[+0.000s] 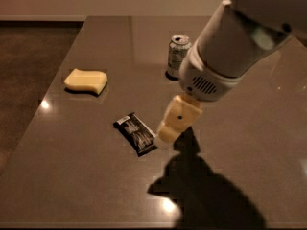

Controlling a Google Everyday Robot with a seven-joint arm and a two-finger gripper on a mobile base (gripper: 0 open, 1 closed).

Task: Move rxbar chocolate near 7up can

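Observation:
The rxbar chocolate [136, 133] is a flat black wrapper with white print, lying on the dark brown table at centre-left. The 7up can [178, 54] stands upright at the table's back centre, partly behind my arm. My gripper [164, 137] hangs from the big white arm coming in from the upper right. Its pale yellow finger tips sit just right of the bar's right end, well above the table.
A pale yellow curved sponge [86, 80] lies at the left of the table [72, 176]. The table's left edge runs beside dark floor. The arm's shadow falls on the table at the front right.

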